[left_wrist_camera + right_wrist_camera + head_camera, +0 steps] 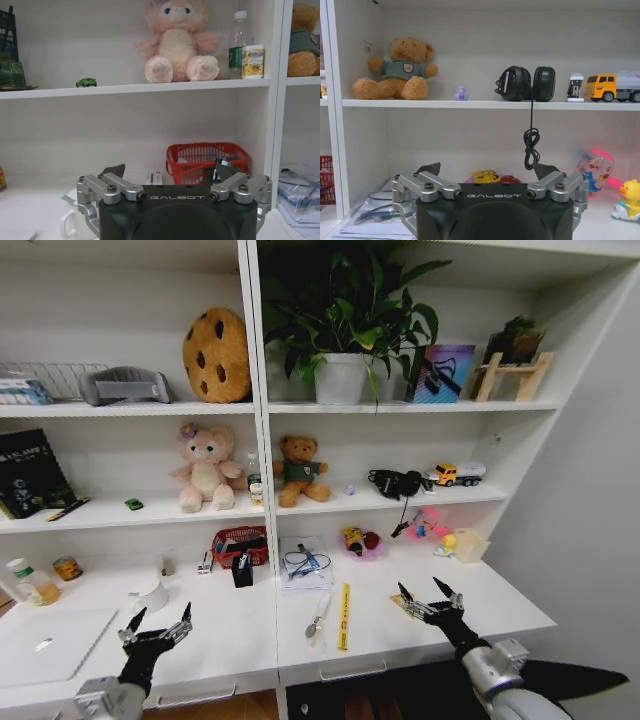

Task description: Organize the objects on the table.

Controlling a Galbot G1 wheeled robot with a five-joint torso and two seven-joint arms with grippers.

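On the white table (230,635), the shut silver laptop (45,645) lies at the front left, with a small tin (68,568) behind it. A yellow ruler (344,616) and a spoon (318,617) lie side by side near the middle. A yellow wedge (403,604) rests just under my right gripper (430,595), which hovers open over the table's right part. My left gripper (158,625) hangs open right of the laptop, holding nothing. A green toy car (133,504) (86,82) and a black pen (68,508) sit on the shelf above. Both grippers (170,170) (487,169) face the shelves.
A white mug (150,595), a red basket (240,543), a black pen holder (242,570) and a paper stack with a cable (305,565) crowd the table's back. Small toys (440,535) stand at the back right. Plush toys and headphones (527,83) fill the shelf above.
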